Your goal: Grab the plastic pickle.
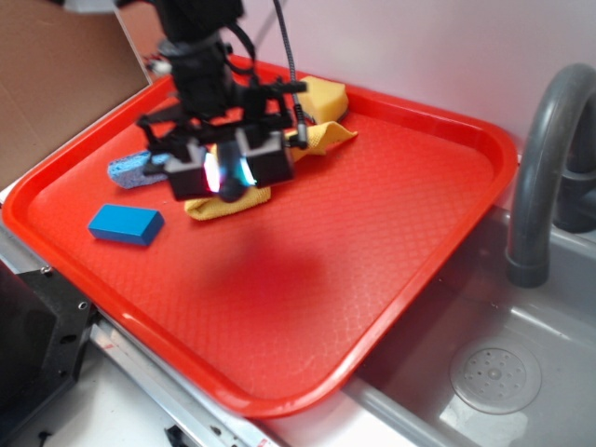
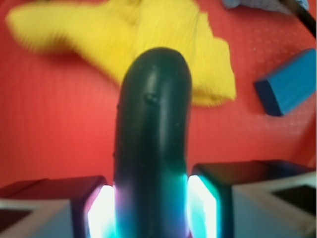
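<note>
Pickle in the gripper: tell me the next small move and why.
Probably a short straight lift, keeping the jaws closed. The wrist view shows the plastic pickle clamped between the two lit pads, and in the exterior view the gripper hangs just above the yellow cloth on the red tray. Rising a little would confirm the grasp holds and clear the cloth.

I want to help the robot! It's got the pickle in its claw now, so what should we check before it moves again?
1. Plastic pickle between both fingers: ok.
2. Claw lifted off the red tray: looks ok, shadow underneath.
3. Yellow cloth not caught in the grip: ok.
4. Blue block clear of the claw: ok.
5. Grip tight enough not to slip: cannot tell.
</note>
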Available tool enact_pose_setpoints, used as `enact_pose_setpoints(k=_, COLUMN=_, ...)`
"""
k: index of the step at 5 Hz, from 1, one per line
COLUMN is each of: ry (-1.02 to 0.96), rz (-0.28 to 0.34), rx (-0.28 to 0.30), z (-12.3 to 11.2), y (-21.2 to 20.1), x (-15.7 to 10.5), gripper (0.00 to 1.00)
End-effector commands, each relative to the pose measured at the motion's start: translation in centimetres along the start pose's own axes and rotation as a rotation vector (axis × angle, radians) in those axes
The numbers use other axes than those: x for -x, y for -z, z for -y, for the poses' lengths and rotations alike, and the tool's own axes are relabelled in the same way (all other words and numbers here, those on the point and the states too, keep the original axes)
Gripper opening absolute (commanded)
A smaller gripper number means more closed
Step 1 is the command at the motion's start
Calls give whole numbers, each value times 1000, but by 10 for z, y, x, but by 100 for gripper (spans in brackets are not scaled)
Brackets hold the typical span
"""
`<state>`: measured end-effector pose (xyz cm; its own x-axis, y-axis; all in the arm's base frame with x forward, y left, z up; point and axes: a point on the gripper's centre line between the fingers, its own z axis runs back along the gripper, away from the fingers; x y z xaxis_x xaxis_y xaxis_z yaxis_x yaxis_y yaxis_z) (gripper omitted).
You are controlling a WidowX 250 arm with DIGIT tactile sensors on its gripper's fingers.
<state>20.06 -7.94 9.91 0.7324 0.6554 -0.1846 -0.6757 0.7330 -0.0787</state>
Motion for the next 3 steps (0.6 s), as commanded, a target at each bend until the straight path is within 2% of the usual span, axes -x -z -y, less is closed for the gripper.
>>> enact_pose_setpoints(k=1, ry=498, rz=95, rx=59, z=-4, y=-95, x=18, gripper=0)
enact_pose_setpoints(k=2, ry=625, rz=153, rx=111, z=-13, y=-126, x=25, gripper=0)
enact_pose_setpoints(k=3, ry=611, rz=108, rx=101, z=-13, y=-118, x=18, gripper=0)
